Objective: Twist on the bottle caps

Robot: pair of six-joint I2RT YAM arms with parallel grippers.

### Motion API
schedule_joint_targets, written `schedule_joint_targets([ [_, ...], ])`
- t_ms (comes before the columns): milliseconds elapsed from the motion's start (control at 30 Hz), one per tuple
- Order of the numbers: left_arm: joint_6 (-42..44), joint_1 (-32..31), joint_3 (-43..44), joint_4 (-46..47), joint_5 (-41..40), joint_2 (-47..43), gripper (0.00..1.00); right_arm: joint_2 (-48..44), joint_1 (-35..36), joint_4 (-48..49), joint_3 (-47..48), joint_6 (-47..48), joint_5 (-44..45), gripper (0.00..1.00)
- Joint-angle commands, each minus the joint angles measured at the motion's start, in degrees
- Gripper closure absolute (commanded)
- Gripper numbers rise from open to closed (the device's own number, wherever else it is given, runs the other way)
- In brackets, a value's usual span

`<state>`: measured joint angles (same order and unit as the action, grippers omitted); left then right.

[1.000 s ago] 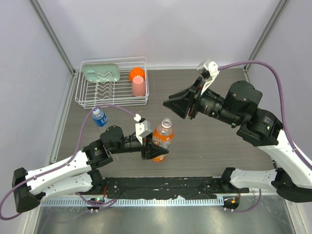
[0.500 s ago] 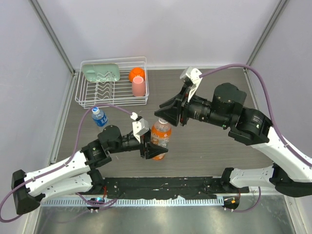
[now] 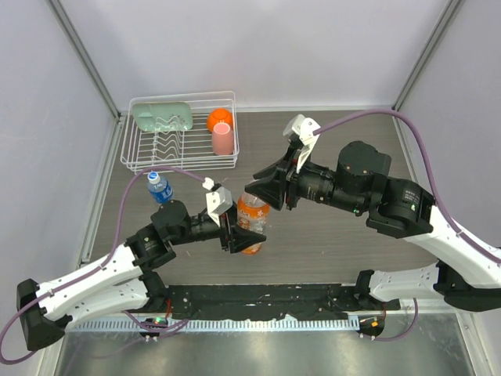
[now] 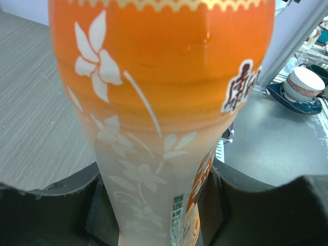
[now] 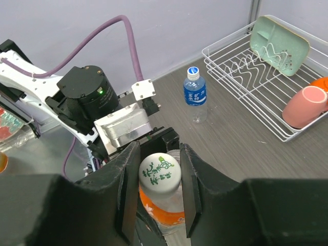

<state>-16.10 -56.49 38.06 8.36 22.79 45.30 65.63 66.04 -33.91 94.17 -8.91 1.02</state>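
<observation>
Right wrist view, lower centre: right claw point(image 5: 159, 156) is pinching the white cap point(image 5: 160, 174) atop the orange bottle point(image 5: 163, 209), presumably for twisting; left claw point(image 4: 156, 195) is flanking its base, seemingly steadying it, though I cannot tell whether it is gripping.

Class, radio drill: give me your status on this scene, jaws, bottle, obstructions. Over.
Right gripper: jaws shut on white cap atop orange drink bottle. Left gripper: jaws around bottle's body, grip unclear. No obstruction seen.
</observation>
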Motion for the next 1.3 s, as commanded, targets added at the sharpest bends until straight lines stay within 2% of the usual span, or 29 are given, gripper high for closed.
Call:
schedule_joint_targets([
  [0, 0.8, 0.3, -0.1, 3.3, 3.8, -1.3, 0.47, -1.4, 0.3, 3.0, 0.9, 1.5, 3.8, 0.7],
  [200, 2.5, 0.2, 0.0, 3.2, 7.1, -1.5, 0.46, -0.8, 0.3, 4.5, 0.8, 2.7, 4.9, 0.7],
  [700, 2.6, 0.7, -0.1, 4.4, 6.0, -1.8, 0.46, 0.6, 0.9, 5.1, -1.2, 0.5, 0.6, 0.7],
  [1267, 0.8, 2.8, 0.4, 5.4, 5.4, -2.6, 0.47, -1.2, 1.8, 5.2, -3.7, 0.9, 1.7, 0.7],
])
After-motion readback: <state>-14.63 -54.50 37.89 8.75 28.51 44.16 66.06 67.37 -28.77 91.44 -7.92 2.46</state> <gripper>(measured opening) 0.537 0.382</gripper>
